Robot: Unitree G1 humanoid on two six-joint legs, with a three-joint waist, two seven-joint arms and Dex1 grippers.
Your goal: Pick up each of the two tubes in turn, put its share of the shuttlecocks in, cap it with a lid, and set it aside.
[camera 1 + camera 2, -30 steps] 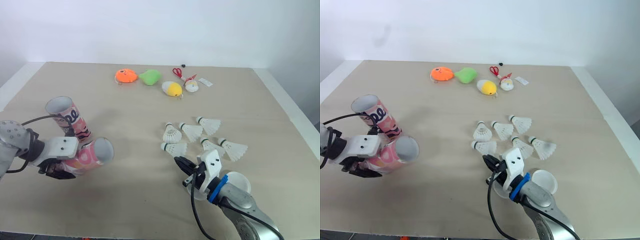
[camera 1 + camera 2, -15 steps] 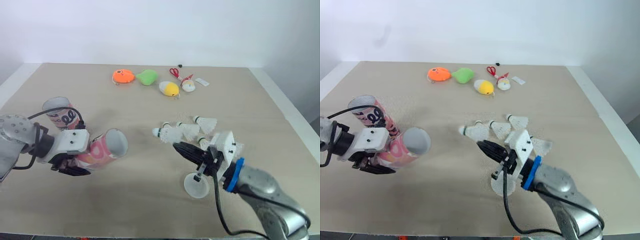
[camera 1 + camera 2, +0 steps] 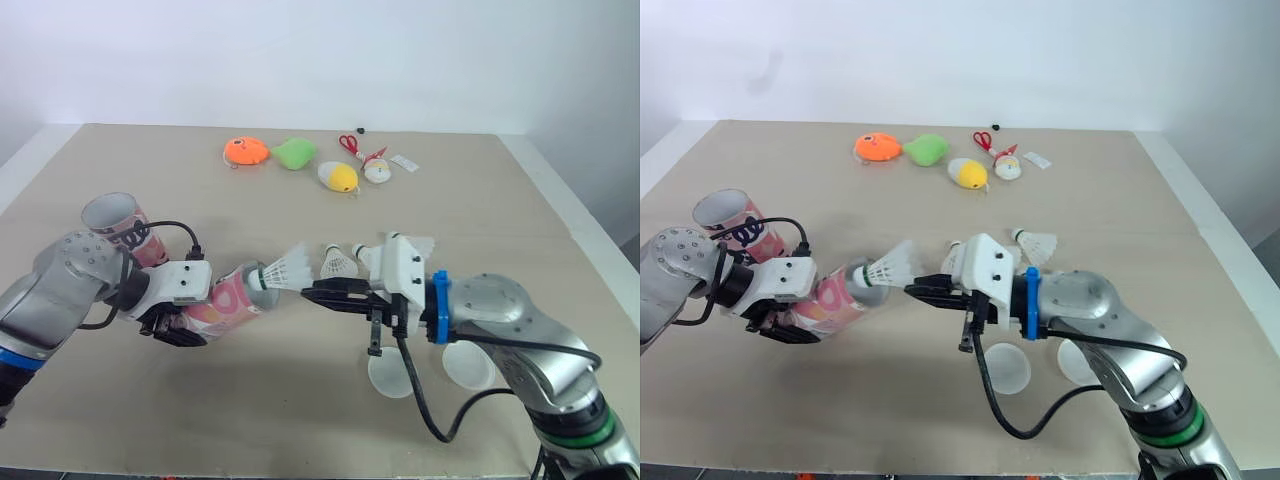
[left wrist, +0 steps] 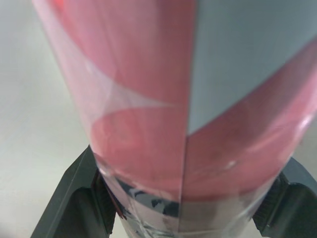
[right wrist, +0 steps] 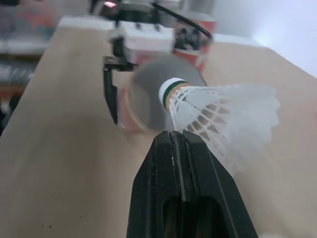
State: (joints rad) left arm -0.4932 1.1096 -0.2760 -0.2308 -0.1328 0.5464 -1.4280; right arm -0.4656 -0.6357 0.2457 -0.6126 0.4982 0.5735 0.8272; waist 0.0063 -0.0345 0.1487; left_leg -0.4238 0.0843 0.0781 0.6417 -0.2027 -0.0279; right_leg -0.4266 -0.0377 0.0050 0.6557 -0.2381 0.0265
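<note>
Left eye view gives us the left hand [image 3: 192, 312] clamped around a pink patterned cardboard tube [image 3: 225, 300], tipped almost level with its open mouth facing the right hand [image 3: 312, 292]. That hand's fingers are pressed together on the skirt of a white feathered shuttlecock [image 3: 287, 268], whose green-banded cork end sits right at the tube's mouth; we cannot tell if it is inside. A second pink tube [image 3: 115, 215] stands upright behind the left arm. Two round white lids [image 3: 393, 374] lie on the tabletop [image 3: 280, 420] beneath the right arm, near more shuttlecocks [image 3: 338, 265].
</note>
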